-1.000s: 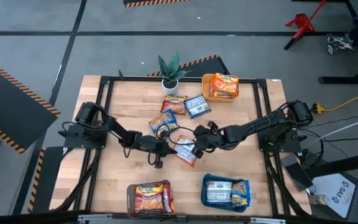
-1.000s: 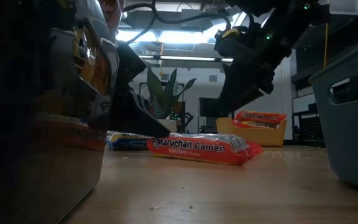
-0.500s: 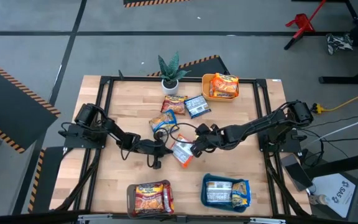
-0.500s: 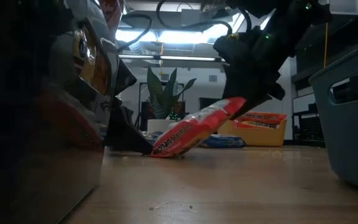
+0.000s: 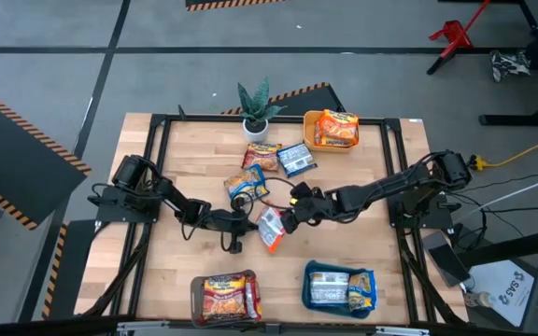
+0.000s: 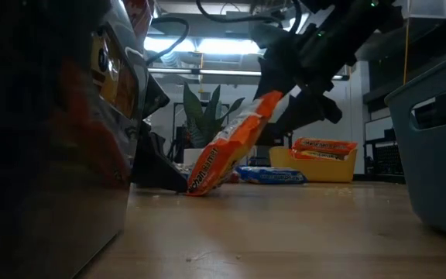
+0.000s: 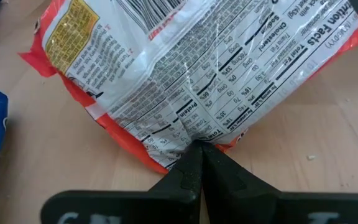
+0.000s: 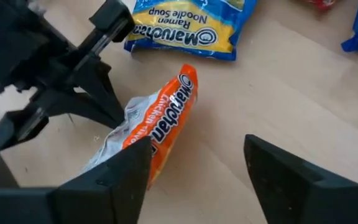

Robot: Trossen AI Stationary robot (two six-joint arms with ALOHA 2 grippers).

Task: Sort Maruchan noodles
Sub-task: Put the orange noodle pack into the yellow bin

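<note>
An orange-red Maruchan noodles packet (image 5: pixel 269 228) stands tipped up near the table's middle. Its low edge (image 6: pixel 196 188) is on the wood and its label faces the near side (image 6: pixel 227 147). My left gripper (image 5: pixel 247 224) is shut, with its tips at that low edge. My right gripper (image 8: pixel 197 162) is open around the packet's raised end (image 6: pixel 269 99). Three loose packets (image 5: pixel 261 154), (image 5: pixel 296 159), (image 5: pixel 247 183) lie flat farther back. My left gripper presses its shut fingertips (image 7: pixel 194 163) against the packet's low edge (image 7: pixel 188 138), coming in low from the table's left. Whether any of the seam is between the tips, I cannot tell. My right gripper comes slanting down from the table's right with spread fingers. The packet's raised end (image 8: pixel 146 134) seems to lean on the inner side of one finger (image 8: pixel 126 171). The other finger stands clear.
A yellow tray (image 5: pixel 310 121) with orange packets stands far right, next to a potted plant (image 5: pixel 256 110). At the near edge stand a brown tray (image 5: pixel 197 297) with red packets and a teal tray (image 5: pixel 310 280) with blue ones. Bare wood lies between them.
My right gripper has lifted the packet's right end and rolled its wrist. The packet has tipped from flat to steeply on edge, and its left edge has stayed on the table at my left gripper's tips. My right gripper's fingers have then opened.
</note>
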